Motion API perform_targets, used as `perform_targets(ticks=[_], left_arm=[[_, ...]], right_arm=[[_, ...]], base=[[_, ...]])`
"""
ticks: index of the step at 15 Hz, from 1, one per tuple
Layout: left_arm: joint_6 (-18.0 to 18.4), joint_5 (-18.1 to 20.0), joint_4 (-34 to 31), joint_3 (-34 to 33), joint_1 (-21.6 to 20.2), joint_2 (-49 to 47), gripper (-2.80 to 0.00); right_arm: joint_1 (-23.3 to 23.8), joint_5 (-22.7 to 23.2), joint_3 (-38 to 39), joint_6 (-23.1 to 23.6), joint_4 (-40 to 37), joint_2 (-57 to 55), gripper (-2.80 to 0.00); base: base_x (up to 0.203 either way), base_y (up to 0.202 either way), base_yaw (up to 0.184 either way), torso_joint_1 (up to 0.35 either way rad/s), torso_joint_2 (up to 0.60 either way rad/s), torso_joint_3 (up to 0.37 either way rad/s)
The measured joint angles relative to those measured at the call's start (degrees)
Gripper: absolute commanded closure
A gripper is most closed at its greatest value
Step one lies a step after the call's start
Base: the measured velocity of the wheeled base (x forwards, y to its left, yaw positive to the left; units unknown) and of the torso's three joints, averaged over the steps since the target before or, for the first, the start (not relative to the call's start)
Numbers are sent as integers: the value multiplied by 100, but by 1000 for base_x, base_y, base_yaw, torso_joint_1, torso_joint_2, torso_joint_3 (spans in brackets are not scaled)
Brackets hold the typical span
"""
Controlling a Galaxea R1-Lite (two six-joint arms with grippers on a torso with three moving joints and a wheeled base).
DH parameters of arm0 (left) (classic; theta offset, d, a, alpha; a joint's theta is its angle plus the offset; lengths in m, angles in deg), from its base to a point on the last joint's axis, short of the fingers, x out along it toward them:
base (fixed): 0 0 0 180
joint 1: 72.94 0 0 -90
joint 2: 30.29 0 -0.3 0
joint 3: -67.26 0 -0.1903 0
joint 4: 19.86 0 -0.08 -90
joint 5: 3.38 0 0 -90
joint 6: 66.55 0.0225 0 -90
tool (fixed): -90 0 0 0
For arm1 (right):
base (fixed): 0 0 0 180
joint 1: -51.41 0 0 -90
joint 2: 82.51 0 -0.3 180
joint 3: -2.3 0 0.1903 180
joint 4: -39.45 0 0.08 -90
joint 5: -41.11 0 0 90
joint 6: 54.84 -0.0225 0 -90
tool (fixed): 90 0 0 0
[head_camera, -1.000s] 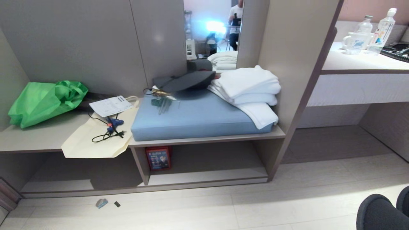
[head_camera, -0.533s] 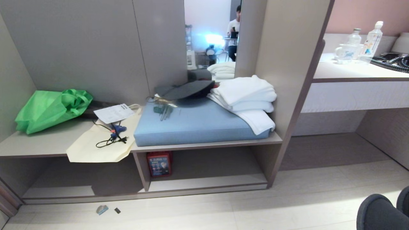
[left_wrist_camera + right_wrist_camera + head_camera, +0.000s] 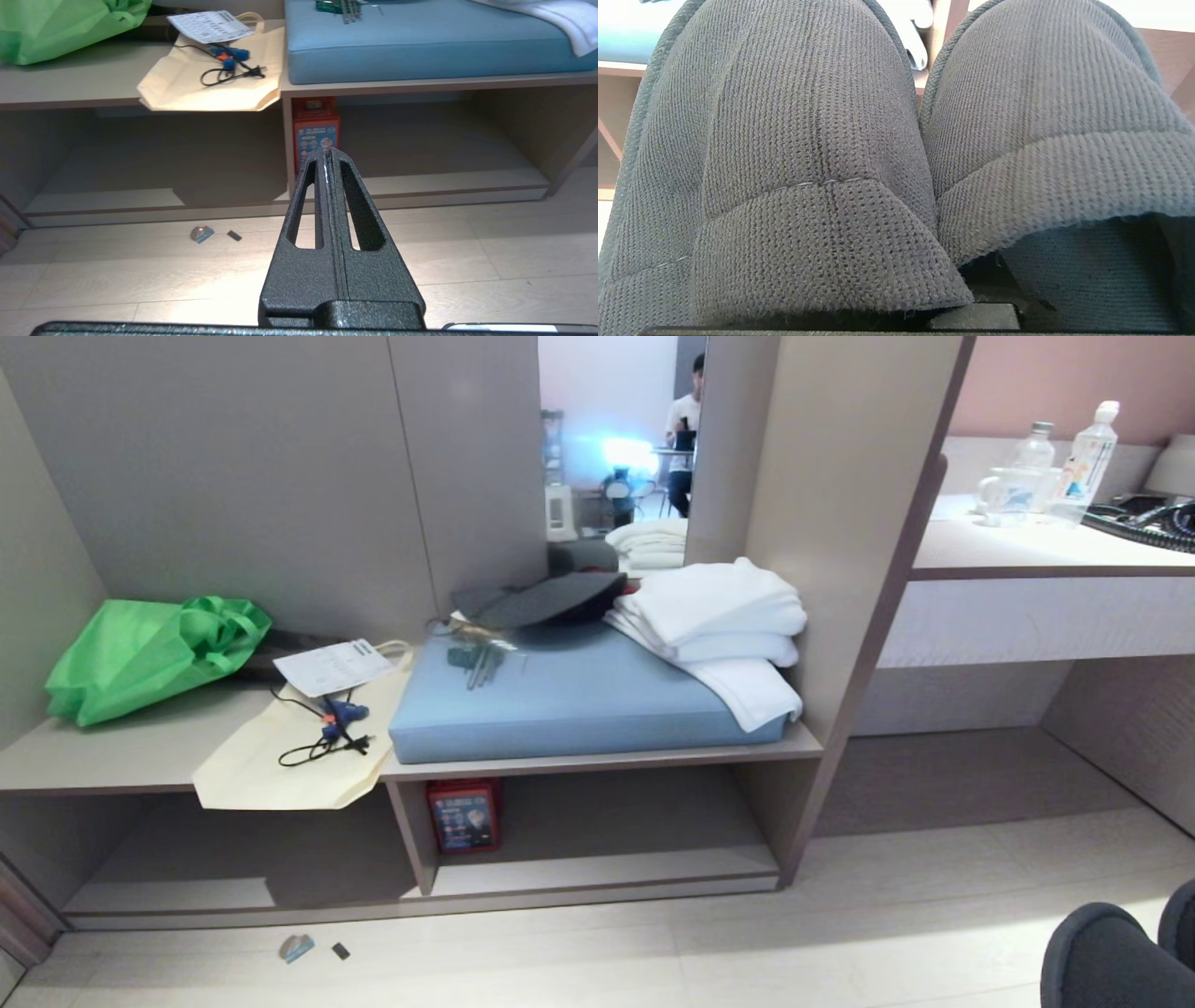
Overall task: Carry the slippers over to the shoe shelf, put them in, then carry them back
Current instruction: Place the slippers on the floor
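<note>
So in the head view the shoe shelf [image 3: 607, 831] sits dead ahead, the low open cubby under the blue seat cushion [image 3: 579, 695], with only a red box [image 3: 463, 816] standing at its left end. Folded white towels [image 3: 719, 616] are piled on the cushion's right side, a green bag [image 3: 149, 653] and a cream tote [image 3: 289, 747] lie on the bench top to the left, and bottles [image 3: 1083, 453] stand on the desk far right. The slippers [image 3: 1116, 952] poke in at the near right corner, well apart from the shelf. Left wrist view: the left gripper [image 3: 327, 151] has its fingers pressed flat together with nothing between them, pointing toward the red box [image 3: 316, 130], and two small scraps [image 3: 202, 233] lie on the floor in front of the bench. Right wrist view: the slippers [image 3: 896, 154] fill pretty much everything, side by side and touching, toes pointing away; the right gripper itself is hidden under them, clamped tight on the pair.
</note>
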Motion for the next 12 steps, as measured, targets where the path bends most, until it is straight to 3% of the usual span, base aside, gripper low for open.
perform_targets(ticks=[12], left_arm=[[-9,0,0,0,0,0,0]], right_arm=[[-1,-2,-2,-2,0,0,0]], base=[[0,-199,2,3,2,3]])
